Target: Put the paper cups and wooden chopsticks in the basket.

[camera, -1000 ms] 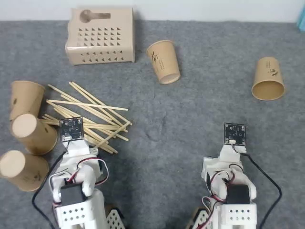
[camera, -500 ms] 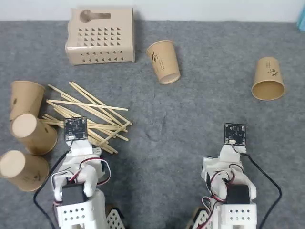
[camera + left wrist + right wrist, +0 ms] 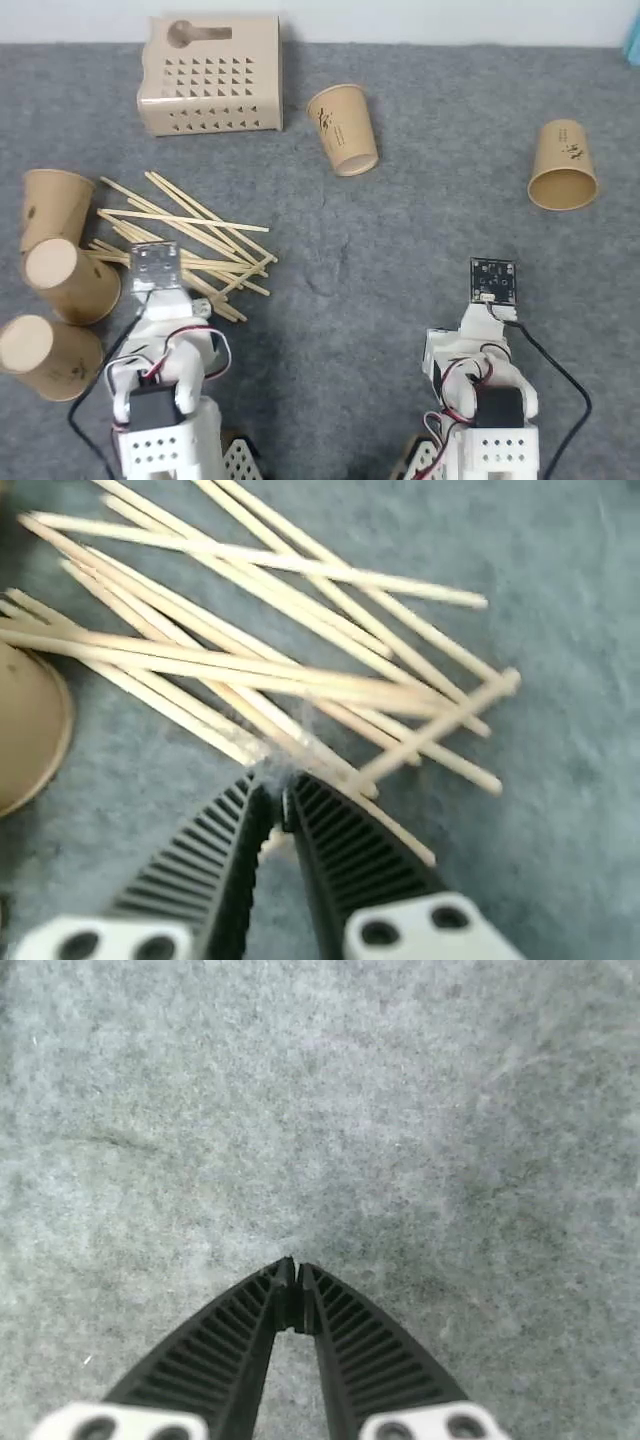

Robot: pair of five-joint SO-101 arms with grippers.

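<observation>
A loose pile of wooden chopsticks (image 3: 185,245) lies on the grey carpet at the left. My left gripper (image 3: 275,788) is shut, its tips at the near edge of the chopsticks (image 3: 300,670). One stick runs beneath the fingers. Three paper cups (image 3: 52,205) (image 3: 72,280) (image 3: 45,355) lie left of the pile, and the edge of one cup (image 3: 25,730) appears in the left wrist view. Another cup (image 3: 343,128) lies at centre back, and one more cup (image 3: 563,165) at far right. The beige perforated basket (image 3: 210,75) lies at back left. My right gripper (image 3: 297,1270) is shut over bare carpet.
The left arm (image 3: 155,270) stands over the near end of the pile, and the right arm (image 3: 493,282) sits at the front right. Grey carpet (image 3: 400,250) stretches between the arms and the far cups.
The left arm's wrist has shifted slightly forward and tipped over the chopsticks. The right arm, cups and basket have not moved.
</observation>
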